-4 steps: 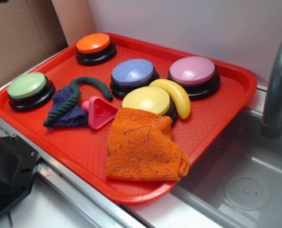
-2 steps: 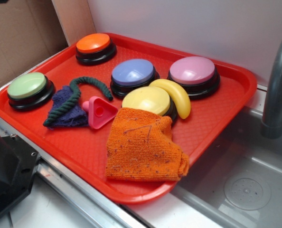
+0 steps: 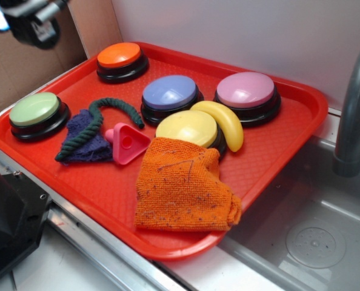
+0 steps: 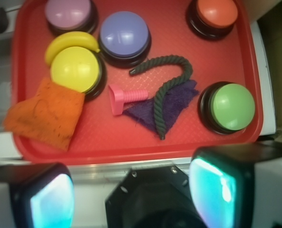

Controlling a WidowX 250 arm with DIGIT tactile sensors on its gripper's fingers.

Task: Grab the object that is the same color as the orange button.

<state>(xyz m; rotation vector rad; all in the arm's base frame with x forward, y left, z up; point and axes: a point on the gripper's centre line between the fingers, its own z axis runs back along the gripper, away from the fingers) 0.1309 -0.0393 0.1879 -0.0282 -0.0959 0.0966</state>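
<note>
Gripper point(image 3: 22, 21) newly in view at top-left corner, absent moments ago; jaws spread, empty, high above tray point(image 3: 301, 103); orange cloth point(image 3: 183, 188) unmoved at tray's near edge, touching yellow button point(image 3: 187, 128), well apart from orange button point(image 3: 119, 56); approach just starting.

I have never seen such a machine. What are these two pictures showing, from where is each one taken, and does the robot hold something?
This is a small robot arm with a pincer at its end. One picture comes from a camera standing beside the table; there the arm only peeks in at the top left corner. The other comes from a camera on the arm's wrist, looking down, with the two pincer fingers large and blurred at the bottom. They stand apart and hold nothing.

On the red tray lie five domed buttons, among them the orange button, plus an orange cloth, a toy banana, a green rope, a purple cloth and a pink plastic piece. A sink is beside the tray.
</note>
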